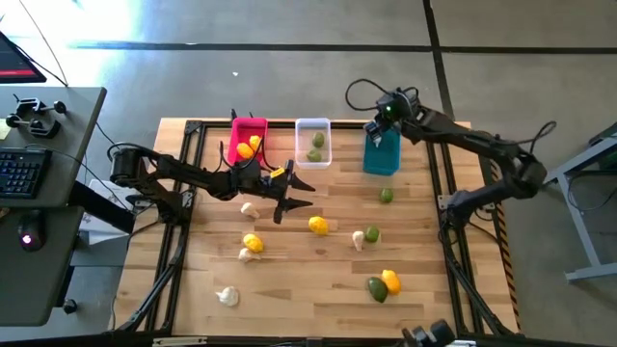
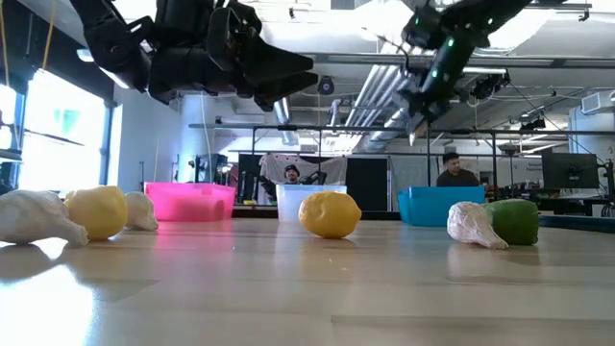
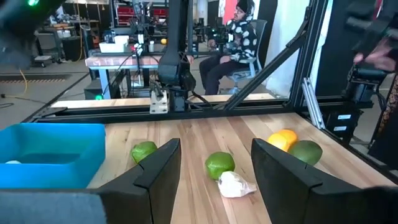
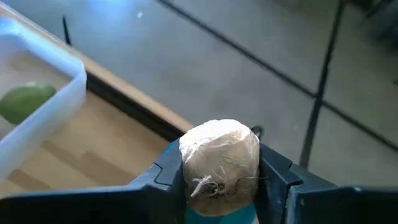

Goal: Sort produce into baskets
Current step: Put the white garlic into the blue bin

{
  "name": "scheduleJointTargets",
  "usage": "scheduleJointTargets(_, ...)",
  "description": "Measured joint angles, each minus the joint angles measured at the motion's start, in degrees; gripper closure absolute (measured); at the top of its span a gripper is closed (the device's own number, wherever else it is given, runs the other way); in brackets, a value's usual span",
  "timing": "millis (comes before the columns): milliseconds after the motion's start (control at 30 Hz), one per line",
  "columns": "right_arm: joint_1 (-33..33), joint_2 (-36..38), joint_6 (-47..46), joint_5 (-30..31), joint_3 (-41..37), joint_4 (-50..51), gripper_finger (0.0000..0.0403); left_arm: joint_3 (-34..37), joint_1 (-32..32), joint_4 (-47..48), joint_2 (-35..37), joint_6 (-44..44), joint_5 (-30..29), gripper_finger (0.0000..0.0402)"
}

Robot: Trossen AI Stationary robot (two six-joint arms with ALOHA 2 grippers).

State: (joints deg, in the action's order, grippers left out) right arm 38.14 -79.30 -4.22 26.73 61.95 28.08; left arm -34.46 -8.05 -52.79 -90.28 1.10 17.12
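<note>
1 garlic clamped in right gripper above teal bin; left gripper open, empty.

I see a brightly lit scene. Daylight glares on the floor beyond the bench, top left in my overhead view. At bench level, bright windows and ceiling lights leave my left pincer a dark silhouette, and the wood in front shows soft glare and blur. My right pincer holds a sharp, sunlit garlic; the floor behind it is blurred.
</note>
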Motion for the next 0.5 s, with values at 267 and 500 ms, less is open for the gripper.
scheduleJointTargets(267, 4.2, -6.5, -2.4, -3.4, 0.0, 2.0, 0.0290, 0.0, 0.0, 0.0, 0.0, 0.0, 0.0, 0.0218)
scheduleJointTargets(500, 6.2, -9.7, -4.1, -8.3, 0.0, 4.3, 0.0290, 0.0, 0.0, 0.1, 0.0, 0.5, 0.1, 0.0218)
